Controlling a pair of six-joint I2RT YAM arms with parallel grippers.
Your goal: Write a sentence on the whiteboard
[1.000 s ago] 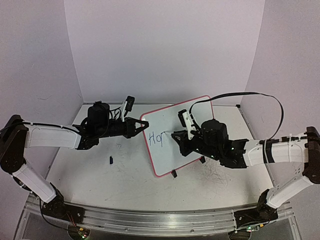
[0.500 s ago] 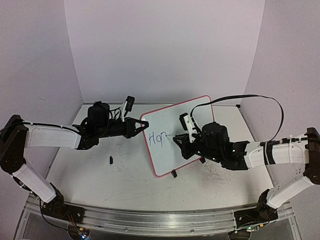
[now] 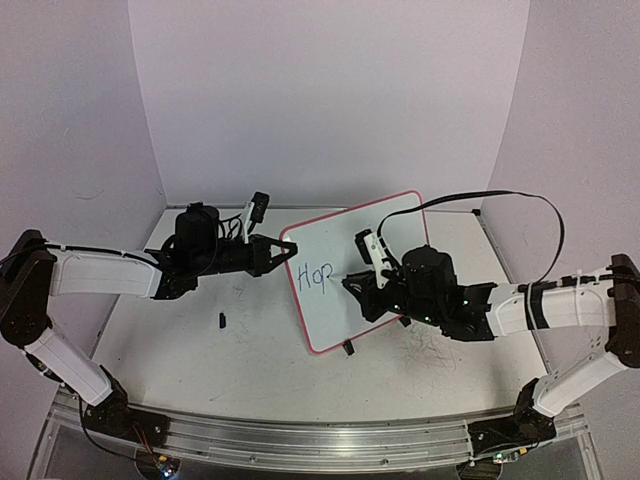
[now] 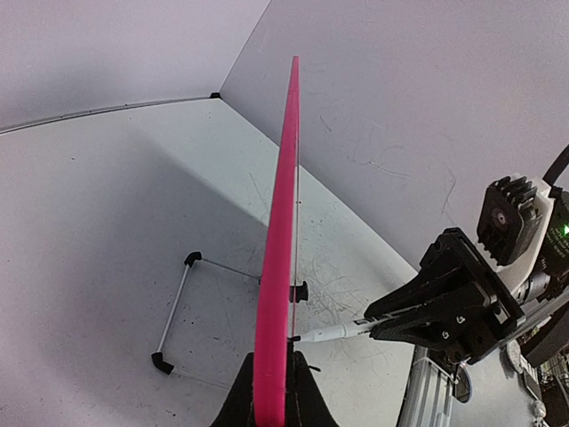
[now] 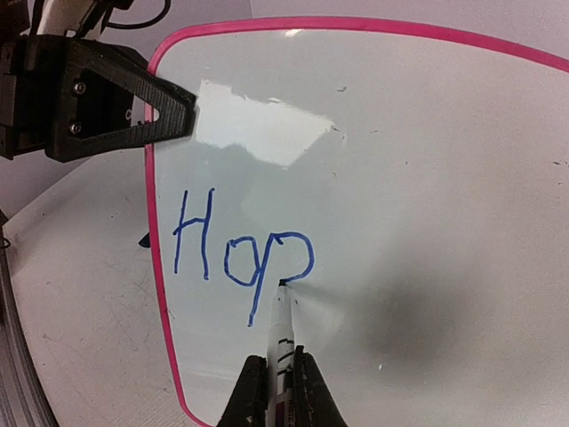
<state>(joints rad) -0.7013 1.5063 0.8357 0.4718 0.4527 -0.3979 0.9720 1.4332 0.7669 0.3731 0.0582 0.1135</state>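
Observation:
The whiteboard (image 3: 355,262) stands tilted mid-table, with a red-pink rim and black feet. Blue letters "Hop" (image 5: 240,252) are on its left part; they also show in the top view (image 3: 316,275). My left gripper (image 3: 285,249) is shut on the board's left edge, which the left wrist view shows edge-on (image 4: 277,267) between the jaws. My right gripper (image 5: 279,391) is shut on a white marker (image 5: 281,329). The marker tip touches the board at the end of the "p" loop. The marker also shows in the left wrist view (image 4: 333,333), touching the board.
A small black cap (image 3: 221,320) lies on the table left of the board. A wire stand (image 4: 182,302) sits behind the board. The right arm's black cable (image 3: 520,205) arcs above the table. Walls close the back and sides.
The loop of the "p" has been drawn onto the board. My right gripper has shifted slightly with the marker. The left arm and board have not moved.

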